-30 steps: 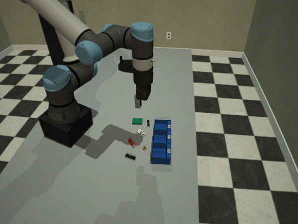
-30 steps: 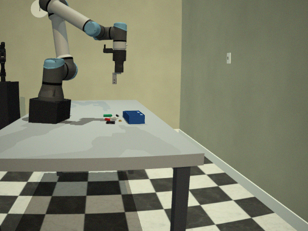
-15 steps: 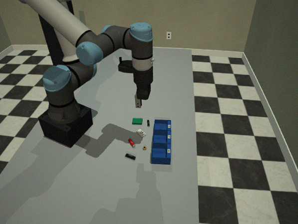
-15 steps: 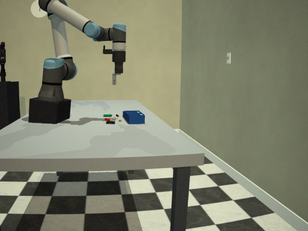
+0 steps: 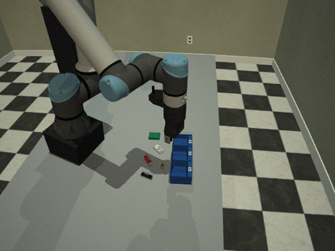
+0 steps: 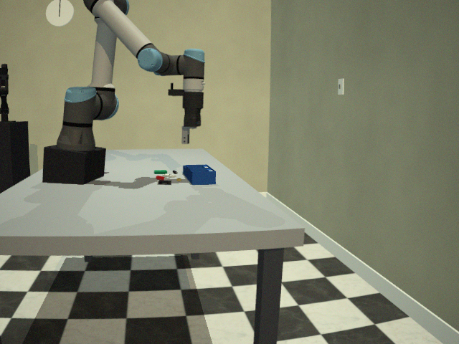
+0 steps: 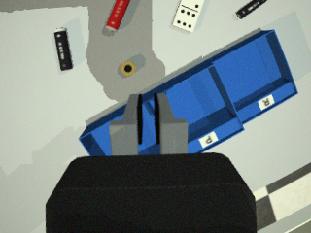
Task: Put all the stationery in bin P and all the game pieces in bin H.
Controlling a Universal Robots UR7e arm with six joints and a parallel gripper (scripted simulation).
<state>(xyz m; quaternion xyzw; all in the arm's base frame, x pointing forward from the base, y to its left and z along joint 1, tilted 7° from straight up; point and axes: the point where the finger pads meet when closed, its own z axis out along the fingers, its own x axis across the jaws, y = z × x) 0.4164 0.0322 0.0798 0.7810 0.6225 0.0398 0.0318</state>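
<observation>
Top view: the arm is reaching out over the table [image 5: 105, 208], wrist pointing straight down, gripper [image 5: 167, 139] hanging beside the blue bins [image 5: 181, 159]. The domino [image 5: 158, 148], green block [image 5: 154, 135], red cylinder [image 5: 147, 160], ring [image 5: 162, 165] and black stick [image 5: 146, 175] are lying left of the bins. Exterior view: the gripper [image 6: 185, 138] is hovering well above the table. Wrist view: the fingers are standing nearly together, gripping nothing, over the bins' [image 7: 194, 100] edge; a second black stick [image 7: 251, 6] is lying near the domino [image 7: 190, 8].

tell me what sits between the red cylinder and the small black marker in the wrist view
The white domino tile lies between the red cylinder and the small black marker in the wrist view, touching neither.
</observation>
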